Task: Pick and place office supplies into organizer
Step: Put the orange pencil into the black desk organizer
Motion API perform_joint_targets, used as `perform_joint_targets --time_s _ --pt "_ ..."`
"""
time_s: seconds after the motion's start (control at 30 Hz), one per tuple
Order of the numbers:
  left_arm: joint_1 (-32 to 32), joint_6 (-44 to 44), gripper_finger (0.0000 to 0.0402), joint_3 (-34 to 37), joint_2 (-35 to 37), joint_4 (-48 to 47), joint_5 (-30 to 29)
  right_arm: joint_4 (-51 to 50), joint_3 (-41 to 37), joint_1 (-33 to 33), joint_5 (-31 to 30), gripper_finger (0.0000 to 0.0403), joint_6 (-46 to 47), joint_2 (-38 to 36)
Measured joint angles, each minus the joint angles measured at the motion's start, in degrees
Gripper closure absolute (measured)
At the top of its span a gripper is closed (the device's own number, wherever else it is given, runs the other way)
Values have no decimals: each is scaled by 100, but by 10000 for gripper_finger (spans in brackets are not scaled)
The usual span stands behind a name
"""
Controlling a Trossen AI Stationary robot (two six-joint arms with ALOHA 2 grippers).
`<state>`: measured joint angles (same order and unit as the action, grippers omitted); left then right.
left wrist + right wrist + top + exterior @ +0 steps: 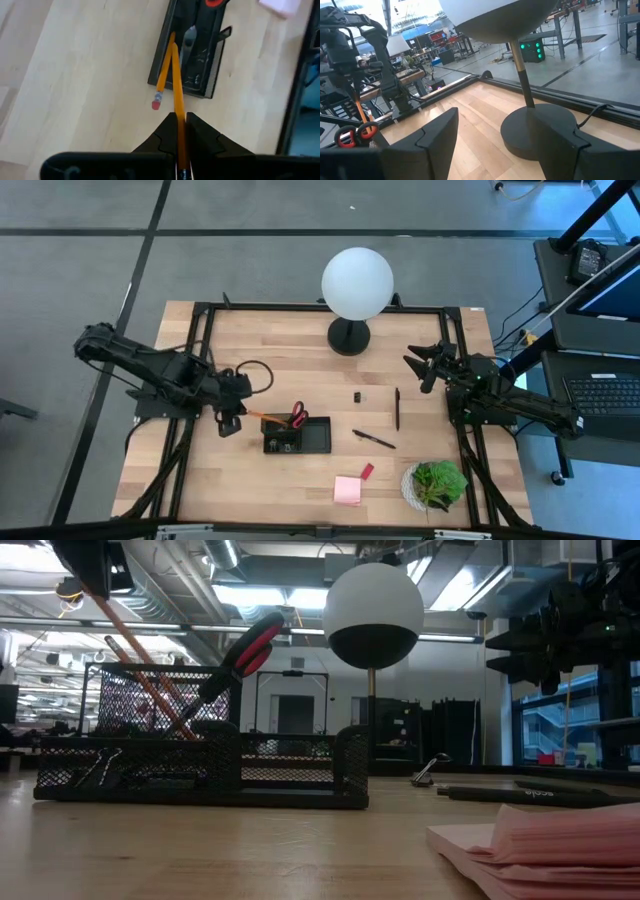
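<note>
The left gripper (179, 131) is closed almost fully on an orange pencil (176, 85), which is clamped between its two fingers (202, 131). The held pencil slants down from the gripper into the end compartment of the black mesh organizer (318, 436). A second orange pencil (163, 70), with a red eraser tip, leans in the same compartment, its eraser end out over the bench (200, 480). Red-handled scissors (298, 415) stand in the organizer beside the pencils.

On the bench past the organizer lie a pink sticky-note pad (347, 489), a small red eraser (366, 471), two black pens (373, 439) and a small black clip (356, 396).

The right gripper (428, 366) is partly open and holds nothing. It hovers near the lamp base (540, 130).
</note>
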<state>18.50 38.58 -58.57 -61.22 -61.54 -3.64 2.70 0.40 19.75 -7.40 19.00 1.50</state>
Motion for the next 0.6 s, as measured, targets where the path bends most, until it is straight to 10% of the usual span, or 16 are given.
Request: perform_joint_targets --time_s 0.6 --pt "-356 -818 382 0 -921 389 -80 0 0 0 0 167 4 2"
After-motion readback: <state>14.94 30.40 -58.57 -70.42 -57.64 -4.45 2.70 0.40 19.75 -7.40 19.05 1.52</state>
